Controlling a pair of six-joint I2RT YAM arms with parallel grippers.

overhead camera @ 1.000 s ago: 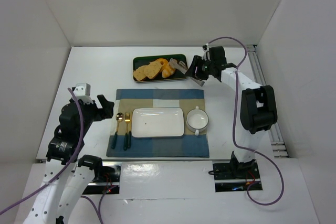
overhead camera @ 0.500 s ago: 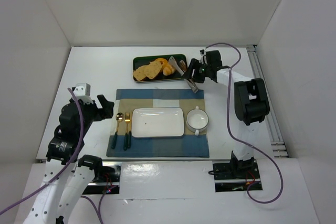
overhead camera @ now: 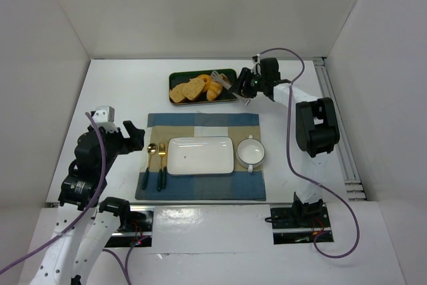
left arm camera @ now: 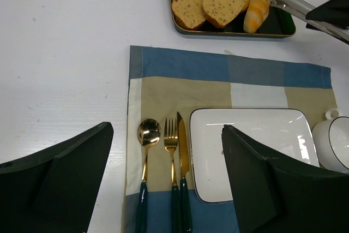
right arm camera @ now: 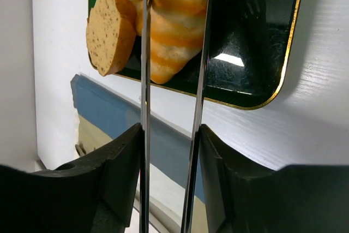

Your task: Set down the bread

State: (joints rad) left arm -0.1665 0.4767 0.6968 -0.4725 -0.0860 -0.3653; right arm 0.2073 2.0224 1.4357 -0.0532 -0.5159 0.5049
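The bread (overhead camera: 213, 90) (left arm camera: 256, 12) (right arm camera: 174, 20), a golden ridged roll, lies at the right end of the dark green tray (overhead camera: 180, 75) (right arm camera: 256, 42), beside two toast slices (overhead camera: 187, 89). My right gripper (overhead camera: 243, 90) (right arm camera: 170, 135) is shut on metal tongs (overhead camera: 223, 79) (left arm camera: 283, 1) (right arm camera: 203, 69). The tongs' two arms reach over the tray and straddle the roll; whether they pinch it is unclear. My left gripper (overhead camera: 133, 137) (left arm camera: 166, 129) stands open and holds nothing, high beside the placemat's left edge, far from the tray.
A blue and tan placemat (overhead camera: 200, 125) carries a white rectangular plate (overhead camera: 200, 155) (left arm camera: 251, 140), a white bowl (overhead camera: 251, 151) to its right, and a gold spoon, fork and knife (left arm camera: 174, 151) to its left. White walls enclose the table.
My right gripper has moved left and toward the back, swinging the tongs' tips over the tray's right end to the roll, and the tongs' arms have narrowed. The left arm has not moved.
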